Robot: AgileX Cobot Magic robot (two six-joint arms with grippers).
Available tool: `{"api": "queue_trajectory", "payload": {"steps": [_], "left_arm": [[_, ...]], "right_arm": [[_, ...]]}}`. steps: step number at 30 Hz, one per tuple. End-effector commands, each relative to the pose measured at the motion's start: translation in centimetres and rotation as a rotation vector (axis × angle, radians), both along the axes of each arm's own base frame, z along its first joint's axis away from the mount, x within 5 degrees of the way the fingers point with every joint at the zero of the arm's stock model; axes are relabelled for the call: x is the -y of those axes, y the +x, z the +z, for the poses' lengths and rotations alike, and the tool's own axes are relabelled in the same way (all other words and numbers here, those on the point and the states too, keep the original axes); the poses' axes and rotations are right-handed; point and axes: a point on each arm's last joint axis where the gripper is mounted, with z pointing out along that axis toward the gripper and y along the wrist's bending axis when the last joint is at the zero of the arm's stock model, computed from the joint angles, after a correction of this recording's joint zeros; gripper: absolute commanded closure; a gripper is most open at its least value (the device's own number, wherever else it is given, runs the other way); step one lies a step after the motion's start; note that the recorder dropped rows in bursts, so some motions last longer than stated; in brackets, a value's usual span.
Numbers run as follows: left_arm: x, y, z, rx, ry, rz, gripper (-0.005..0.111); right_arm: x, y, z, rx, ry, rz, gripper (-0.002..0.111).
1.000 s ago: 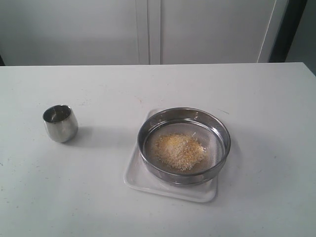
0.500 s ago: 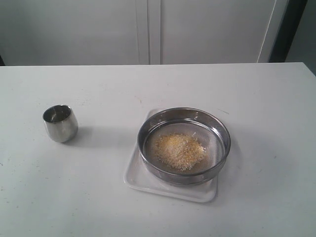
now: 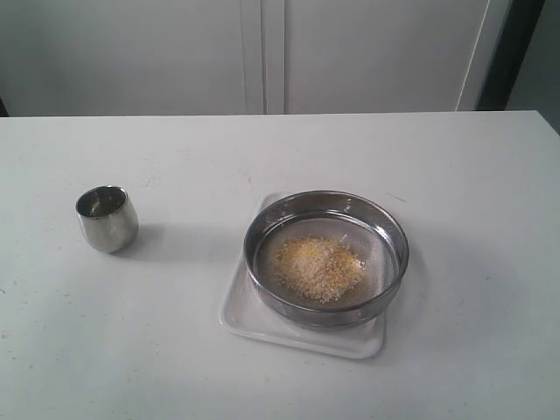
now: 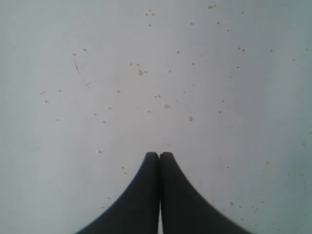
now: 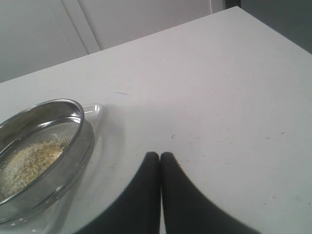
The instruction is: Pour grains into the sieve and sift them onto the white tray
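Sieve [image 3: 328, 203] with grains [image 3: 317, 268] sits on white tray [image 3: 238, 313], 5 o'clock of exterior view's middle, steel cup [image 3: 107, 219] at its 9 o'clock; left gripper [image 4: 159, 155] and right gripper [image 5: 159, 155] both pressed together.

Under my left claw [image 4: 160, 155] the white table [image 4: 156, 73] is matte and flecked with tiny specks [image 4: 140, 72]. Past my right claw [image 5: 160, 155] its far edge meets a pale panelled wall [image 5: 136, 19] with upright seams. A dark grey area [image 5: 282, 19] lies off the corner. The light is soft and even.
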Motion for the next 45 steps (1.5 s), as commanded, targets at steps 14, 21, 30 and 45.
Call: {"api": "queue_trajectory", "payload": {"steps": [14,21,30,45], "left_arm": [[0.0,-0.1,0.3,-0.002,-0.012,0.008,0.107],[0.0,-0.1,0.3,-0.002,-0.012,0.008,0.107],[0.0,-0.1,0.3,-0.002,-0.012,0.008,0.107],[0.0,-0.1,0.3,-0.002,-0.012,0.008,0.107]], "right_arm": [[0.0,0.0,-0.1,0.012,0.001,0.001,0.108],[0.0,0.2,0.8,0.111,0.001,0.001,0.108],[0.0,0.3,3.0,0.355,0.001,0.001,0.108],[0.0,0.2,4.1,0.47,0.001,0.001,0.108]]}}
